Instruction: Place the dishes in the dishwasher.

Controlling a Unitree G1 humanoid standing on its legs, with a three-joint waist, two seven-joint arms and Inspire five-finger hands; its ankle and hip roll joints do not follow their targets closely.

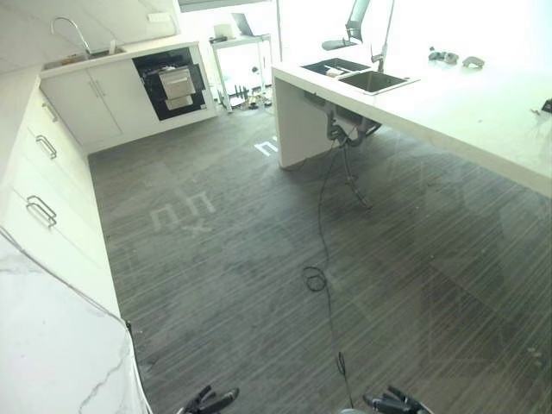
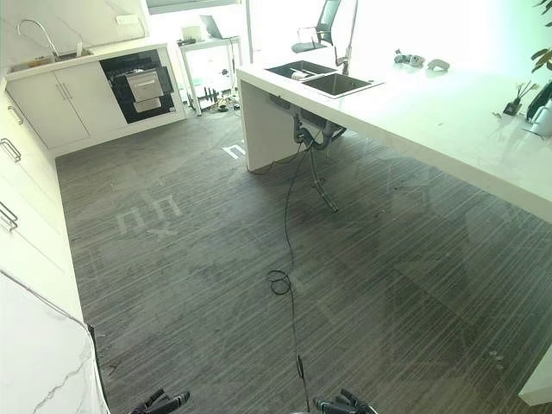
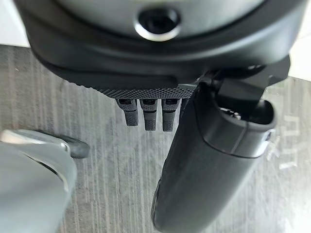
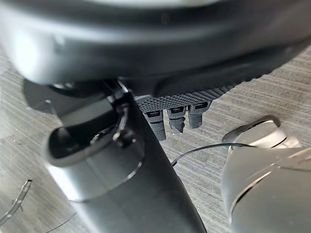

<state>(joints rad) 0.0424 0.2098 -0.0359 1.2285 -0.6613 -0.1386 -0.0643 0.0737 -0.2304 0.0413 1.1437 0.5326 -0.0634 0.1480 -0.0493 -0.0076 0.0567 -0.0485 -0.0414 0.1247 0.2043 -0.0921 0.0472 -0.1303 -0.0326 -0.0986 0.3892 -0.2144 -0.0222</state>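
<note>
Evidently the task has not begun: no dish is carried, and both hands hang low over the floor (image 1: 241,285). The left hand (image 1: 210,401) and the right hand (image 1: 392,402) each show fingers hanging straight and relaxed in their wrist views, with nothing between fingers and thumb. The dishwasher (image 1: 172,82) stands open in the far cabinet run, a rack (image 1: 178,83) drawn partly out, well apart from the robot. Dishes cannot be made out with certainty; something lies in the sink (image 1: 358,78) at the far end of the island worktop (image 1: 483,112), too small to identify, and that is probably where they wait. Everything remains to be done: approach, pick up, carry, load. Between robot and dishwasher lies open floor. Small items sit near the worktop's far edge (image 1: 448,58).
</note>
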